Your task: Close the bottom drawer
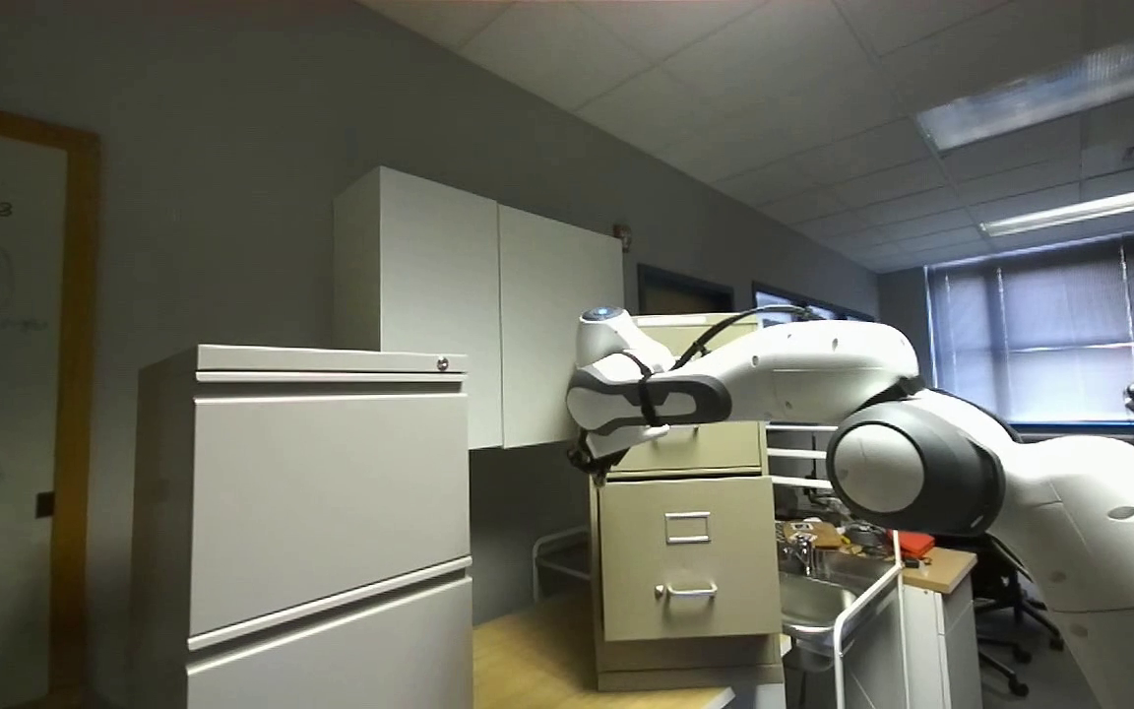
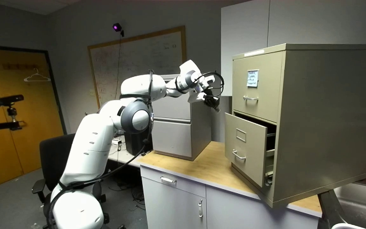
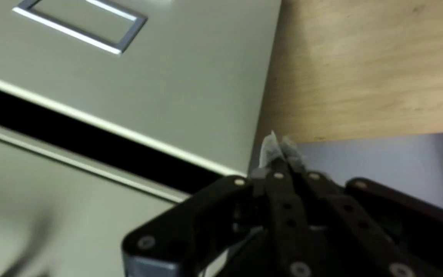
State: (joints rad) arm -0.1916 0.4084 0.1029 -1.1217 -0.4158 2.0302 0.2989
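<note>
Toward eight o'clock in an exterior view stands a black office chair (image 2: 55,152), partly behind the white robot arm (image 2: 89,156) with grey joint covers. Next comes a light grey metal cabinet (image 2: 172,140), on a counter (image 2: 213,165) with a wood-coloured top. At the arm's end, the black two-fingered gripper (image 2: 216,108) has its jaws drawn together (in the wrist view they meet at the tips). Between four and five o'clock from it, near but apart, is the flat beige metal bottom drawer (image 2: 249,148) with a silver handle (image 2: 239,155), pulled partly out of the beige metal filing cabinet (image 2: 326,117). Above, at twelve o'clock, the paper-labelled beige upper drawer (image 2: 262,90) sits closed.
</note>
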